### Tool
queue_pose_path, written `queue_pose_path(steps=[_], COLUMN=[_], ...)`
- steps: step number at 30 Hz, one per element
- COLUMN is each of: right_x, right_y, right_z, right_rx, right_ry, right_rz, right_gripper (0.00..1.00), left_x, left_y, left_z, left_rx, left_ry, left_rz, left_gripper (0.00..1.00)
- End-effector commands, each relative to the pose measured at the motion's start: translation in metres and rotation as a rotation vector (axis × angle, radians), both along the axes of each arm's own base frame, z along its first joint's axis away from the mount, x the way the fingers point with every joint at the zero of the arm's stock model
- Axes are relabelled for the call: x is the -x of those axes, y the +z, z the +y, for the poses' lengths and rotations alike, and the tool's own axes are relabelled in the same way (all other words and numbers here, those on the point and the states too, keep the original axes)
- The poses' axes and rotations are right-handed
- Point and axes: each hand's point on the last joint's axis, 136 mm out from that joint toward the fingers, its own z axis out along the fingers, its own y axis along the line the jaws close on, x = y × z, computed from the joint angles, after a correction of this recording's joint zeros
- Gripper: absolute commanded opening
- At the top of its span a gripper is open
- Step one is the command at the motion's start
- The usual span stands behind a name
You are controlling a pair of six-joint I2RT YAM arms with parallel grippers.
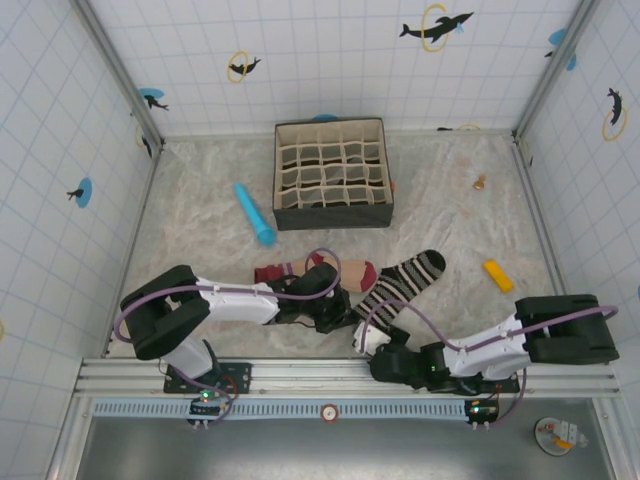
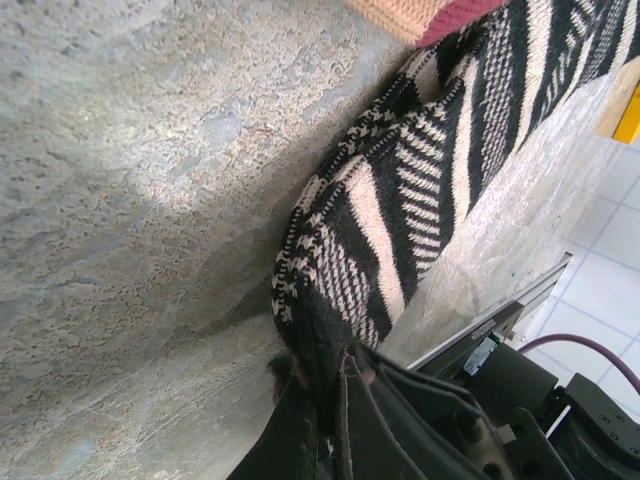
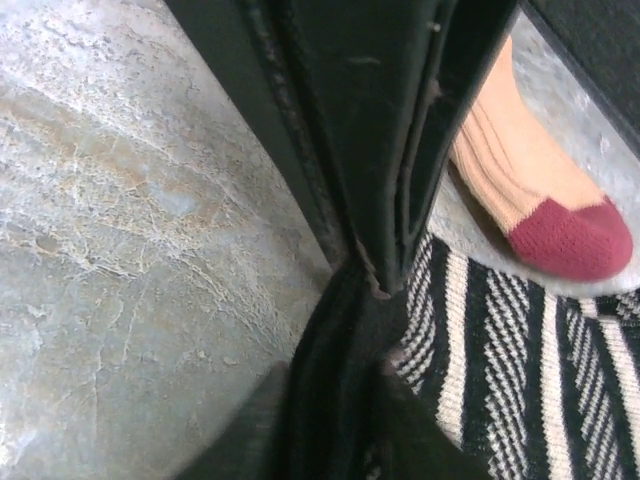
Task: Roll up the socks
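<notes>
Marbled tabletop [image 1: 200, 215], white tiled walls [image 1: 330, 60] with dolphin decals [image 1: 436, 26]. Striped sock [image 1: 408, 280] lies nearside of divider box [image 1: 332, 215], touching peach sock [image 1: 355, 270]. Left gripper [image 2: 335, 385] clamps its dark end; right gripper is closing on it.

White tiled walls [image 1: 330, 70], dolphin stickers [image 1: 436, 27], mottled stone-look tabletop [image 1: 200, 250]

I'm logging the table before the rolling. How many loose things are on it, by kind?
Socks: 2, the peach sock and the striped sock
Box: 1
Blue cylinder: 1
Yellow block: 1
Brown piece: 1, too small to identify
Total: 6
</notes>
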Motion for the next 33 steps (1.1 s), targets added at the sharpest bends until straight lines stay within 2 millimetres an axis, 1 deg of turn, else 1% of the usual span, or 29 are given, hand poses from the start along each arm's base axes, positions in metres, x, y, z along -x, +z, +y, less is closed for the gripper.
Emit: queue_pose_path(steps=[1, 2, 3, 6, 8, 10, 11, 12, 15, 19, 22, 25, 29, 31, 33], right_x=[0.002, 0.002, 0.002, 0.004, 0.004, 0.004, 0.004, 0.004, 0.001, -0.002, -0.004, -0.004, -0.007, -0.013, -0.014], right_y=[0.006, 0.005, 0.004, -0.001, -0.004, -0.006, -0.007, -0.007, -0.010, -0.014, -0.017, -0.019, -0.018, -0.022, -0.028], right_z=[0.010, 0.011, 0.011, 0.011, 0.009, 0.007, 0.005, 0.005, 0.001, -0.003, -0.006, -0.010, -0.019, -0.029, -0.037], right_rx=[-0.056, -0.066, -0.072, -0.106, -0.137, -0.179, -0.204, -0.227, -0.295, -0.376, -0.431, -0.497, -0.601, -0.650, -0.673], right_ry=[-0.012, -0.018, -0.022, -0.032, -0.050, -0.068, -0.079, -0.084, -0.120, -0.175, -0.225, -0.266, -0.330, -0.420, -0.484], right_rz=[0.039, 0.054, 0.073, 0.167, 0.225, 0.294, 0.332, 0.366, 0.480, 0.626, 0.726, 0.808, 0.883, 0.915, 0.975], right_gripper=[0.08, 0.03, 0.00, 0.00, 0.00, 0.00, 0.00, 0.00, 0.00, 0.00, 0.00, 0.00, 0.00, 0.00, 0.00], left_x=[-0.004, -0.006, -0.008, -0.015, -0.022, -0.031, -0.036, -0.040, -0.049, -0.054, -0.058, -0.059, -0.056, -0.053, -0.049], left_y=[0.004, 0.004, 0.003, 0.008, 0.015, 0.022, 0.025, 0.027, 0.030, 0.036, 0.038, 0.042, 0.041, 0.041, 0.041], left_z=[-0.001, 0.001, 0.002, 0.004, 0.002, 0.003, 0.004, 0.005, 0.009, 0.009, 0.015, 0.022, 0.029, 0.028, 0.023], left_rx=[0.010, 0.001, -0.009, -0.016, 0.002, 0.007, 0.006, -0.001, -0.004, 0.029, 0.027, 0.023, 0.011, 0.012, 0.023], left_ry=[-0.013, -0.008, -0.002, 0.015, 0.026, 0.046, 0.060, 0.070, 0.093, 0.110, 0.135, 0.139, 0.139, 0.131, 0.116], left_rz=[-0.030, -0.042, -0.051, -0.084, -0.112, -0.155, -0.181, -0.202, -0.243, -0.277, -0.310, -0.368, -0.407, -0.429, -0.446], left_gripper=[0.02, 0.08, 0.16, 0.44, 0.65, 0.81, 0.86, 0.88, 0.88, 0.80, 0.73, 0.69, 0.64, 0.63, 0.63])
